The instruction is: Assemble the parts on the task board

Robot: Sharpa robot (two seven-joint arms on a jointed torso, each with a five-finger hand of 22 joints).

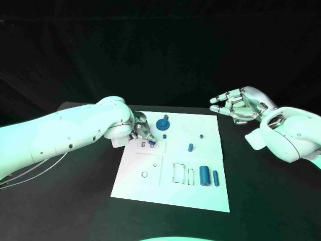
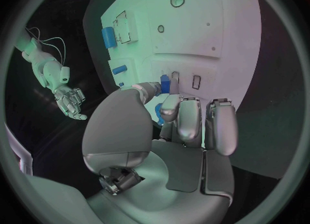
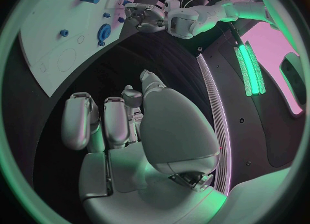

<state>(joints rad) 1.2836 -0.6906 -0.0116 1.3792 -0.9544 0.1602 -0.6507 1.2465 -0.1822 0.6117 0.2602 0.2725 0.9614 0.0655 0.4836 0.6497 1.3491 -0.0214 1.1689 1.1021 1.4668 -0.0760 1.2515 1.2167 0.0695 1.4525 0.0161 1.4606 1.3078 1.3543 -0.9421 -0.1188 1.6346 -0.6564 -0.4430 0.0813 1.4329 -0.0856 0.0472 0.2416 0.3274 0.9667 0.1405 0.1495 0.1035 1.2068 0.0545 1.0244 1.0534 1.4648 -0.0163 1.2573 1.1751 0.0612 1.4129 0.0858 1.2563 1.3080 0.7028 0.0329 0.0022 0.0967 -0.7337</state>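
The white task board lies in the middle of the black table. My left hand hovers low over the board's far left part and pinches a small blue part between thumb and fingertips, right by two small rectangular slots. The same blue part peeks out under the fingers in the head view. My right hand is raised off the board's far right corner, fingers apart and lightly curled, holding nothing. A round blue part with a knob stands at the board's far edge.
Two blue cylinders lie beside rectangular outlines near the board's front right. A short blue peg and tiny blue studs sit mid-board. Black table surrounds the board on all sides.
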